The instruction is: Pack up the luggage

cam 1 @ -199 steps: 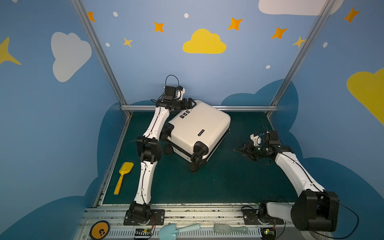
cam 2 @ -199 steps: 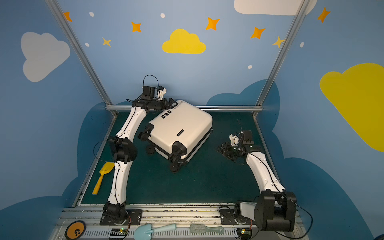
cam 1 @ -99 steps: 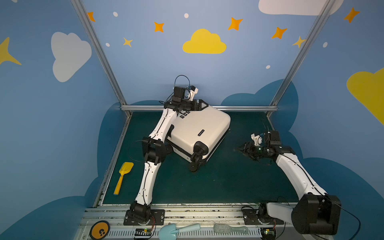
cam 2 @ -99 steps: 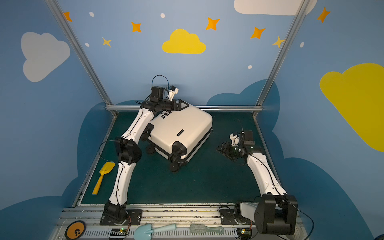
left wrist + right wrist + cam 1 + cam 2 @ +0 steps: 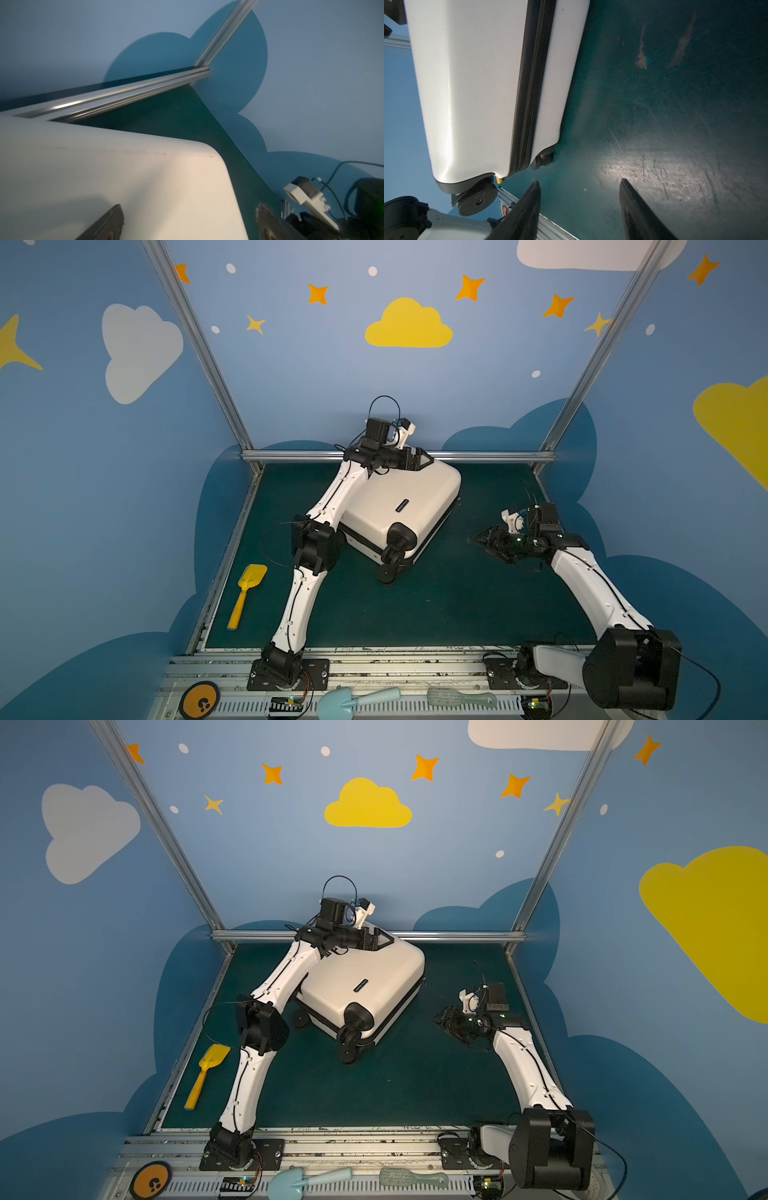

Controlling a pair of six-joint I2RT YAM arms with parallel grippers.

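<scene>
The luggage (image 5: 399,506) (image 5: 361,986) lies flat and closed on the green mat, a white hard shell with black wheels toward the front. In the right wrist view its black zipper (image 5: 529,87) runs shut along the side of the luggage (image 5: 471,83). My left gripper (image 5: 422,459) (image 5: 384,940) hovers over the back corner of the luggage (image 5: 124,176), and this gripper (image 5: 189,207) is open and empty. My right gripper (image 5: 482,539) (image 5: 441,1019) (image 5: 579,180) hangs low over the mat to the right of the luggage, open, holding nothing.
A yellow toy shovel (image 5: 245,593) (image 5: 208,1073) lies on the mat at the left. On the front rail rest a light blue shovel (image 5: 353,699), a pale brush (image 5: 461,699) and an orange disc (image 5: 201,701). An aluminium frame bar (image 5: 490,456) borders the back.
My left arm has swung right, carrying its open gripper from the luggage's back left corner to above its back edge. The right arm and the luggage have stayed put.
</scene>
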